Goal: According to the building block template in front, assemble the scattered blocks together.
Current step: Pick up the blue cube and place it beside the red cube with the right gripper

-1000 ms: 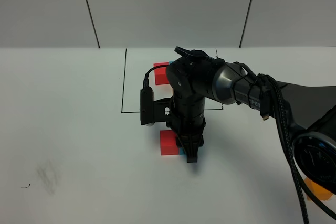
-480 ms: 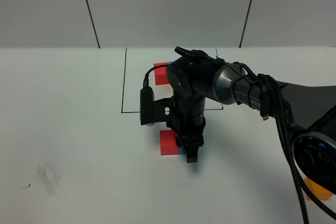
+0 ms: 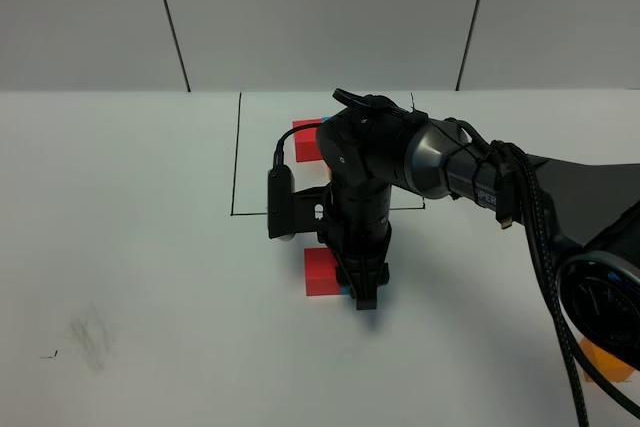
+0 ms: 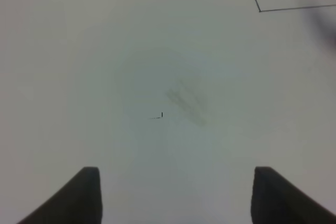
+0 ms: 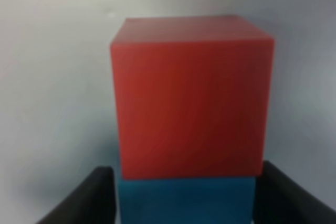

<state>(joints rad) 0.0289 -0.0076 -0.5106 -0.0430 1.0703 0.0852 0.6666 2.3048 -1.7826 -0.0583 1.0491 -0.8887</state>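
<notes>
- My right gripper (image 3: pixel 362 292) reached across the middle of the table (image 3: pixel 130 247) and pointed straight down at two of the loose cubes.
- In my right wrist view its fingers (image 5: pixel 89 200) stood on either side of the blue cube (image 5: pixel 184 200), close against its sides. I could not tell whether they pressed it or stood just off it.
- The red cube (image 5: pixel 191 98) sat flush against the blue cube, face to face, with both flat on the table.
- From the high camera this pair lay just outside the black outline (image 3: pixel 236 162), on its near side. The blue cube was almost wholly hidden under my gripper.
- The building block template (image 3: pixel 307 140) lay inside that outline. My right arm covered most of it, so only its red cube and slivers of its blue and orange ones showed.
- The orange cube (image 3: pixel 612 364) lay well apart from the other two, at the near right of the table, half hidden behind my right arm's base.
- My left gripper (image 4: pixel 177 174) hung over bare table with its jaws spread wide and nothing between them.
- A faint grey smudge (image 4: pixel 186 100) marked the surface ahead of it.
</notes>
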